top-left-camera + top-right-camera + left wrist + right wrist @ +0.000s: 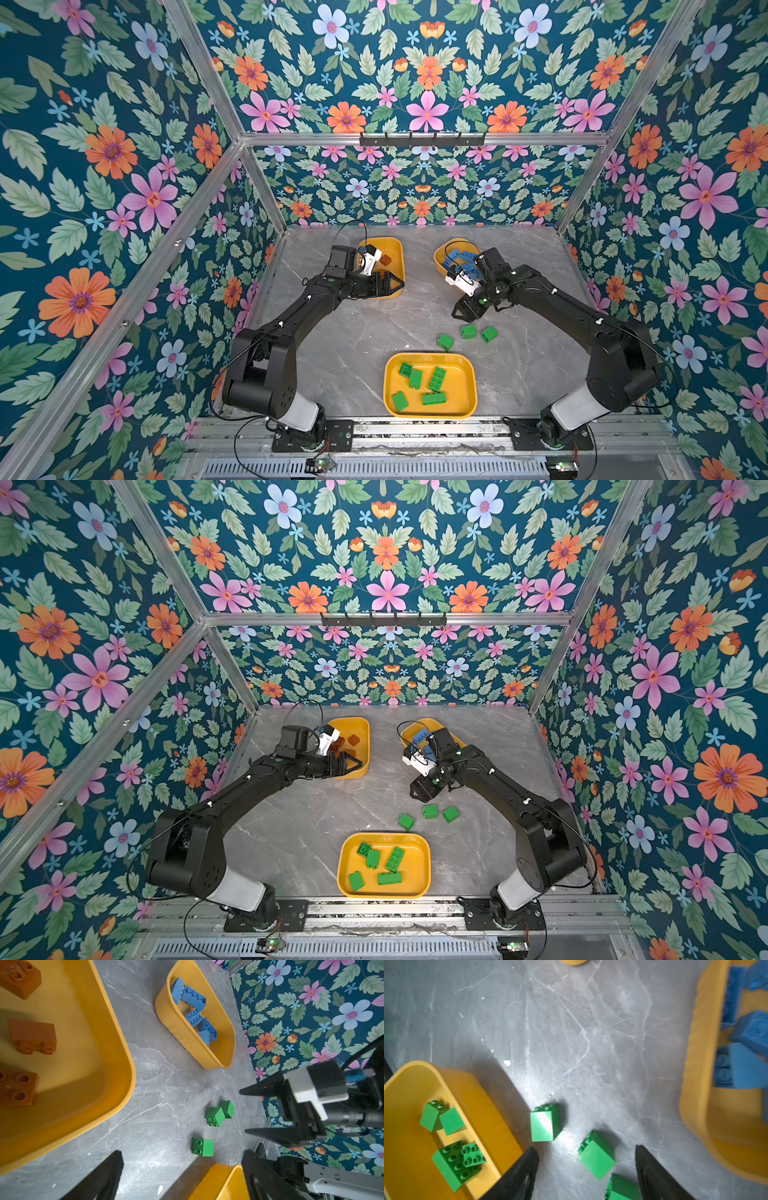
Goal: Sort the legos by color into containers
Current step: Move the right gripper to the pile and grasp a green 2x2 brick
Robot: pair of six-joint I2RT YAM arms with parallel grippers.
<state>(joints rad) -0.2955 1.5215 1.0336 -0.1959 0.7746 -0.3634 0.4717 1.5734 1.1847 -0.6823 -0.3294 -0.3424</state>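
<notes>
Three loose green legos point(468, 331) lie on the worktop point(353, 332) in both top views, right of centre, just on the far side of the near container point(457, 374), which holds five green bricks. The brown container point(397, 253) sits far left and the blue container point(439, 258) far right. The left tool point(398, 286) hangs over the brown container's near edge, jaws apart and empty. The right tool point(459, 315) hangs between the loose legos and the blue container.

The left wrist view shows brown bricks point(32, 1036) in their container, blue bricks point(194, 1017) in theirs, and the right tool point(243, 1111) spread open, holding nothing.

The right wrist view shows that tool's fingers point(525, 1176) wide apart above the worktop. Two loose legos show between them, and another lego point(545, 1124) lies beside the near container point(471, 1088).
</notes>
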